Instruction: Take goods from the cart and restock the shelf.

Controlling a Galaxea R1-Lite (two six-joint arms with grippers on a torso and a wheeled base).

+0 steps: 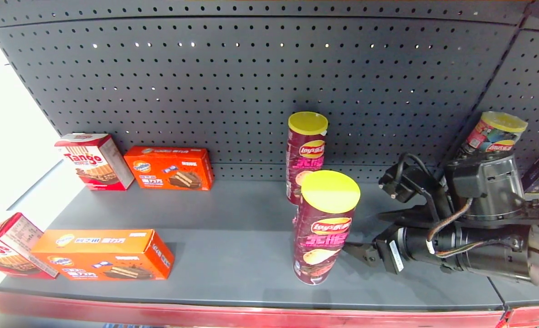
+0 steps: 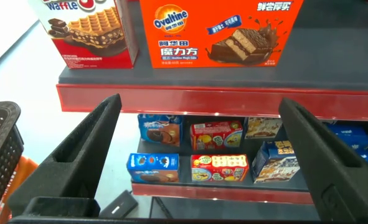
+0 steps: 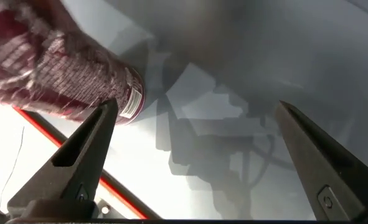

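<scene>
Shelf [image 1: 233, 214] deck is grey, with a red lip [image 1: 251, 314] along the front edge and a perforated back panel [image 1: 251, 82] behind. Landmark is the front chip can [image 1: 325, 228]: upright, yellow lid, toward the front of the deck and short of the lip.

Rear chip can [image 1: 306, 155] stands upright behind the landmark and slightly to its left, near the back panel. The two overlap in the head view, so contact cannot be told.

Right tool [image 1: 362, 232] lies low over the deck just right of the landmark, fingers spread wide with nothing between them. One fingertip [image 1: 349, 248] is just beside the can's side wall; touching or not cannot be told. In the right wrist view the can [image 3: 65, 68] sits outside the gap, next to one finger [image 3: 84, 155].

Third chip can [image 1: 497, 132] is tilted, well right of the landmark, behind the right arm.

Open room: a wide bare stretch of deck runs left of the landmark. It ends at the front orange box [image 1: 103, 255] by the lip and the rear orange box [image 1: 169, 167] by the panel. Wafer box [image 1: 94, 160] stands just beyond the rear one. Red box [image 1: 5, 250] is at the deck's left edge.

Left tool [image 2: 199, 102] is spread and empty. It faces the red lip under the front orange box, well left of the landmark. Small boxes [image 2: 215, 152] line the shelves beneath, and a black basket [image 2: 0, 143] is off to one side.
</scene>
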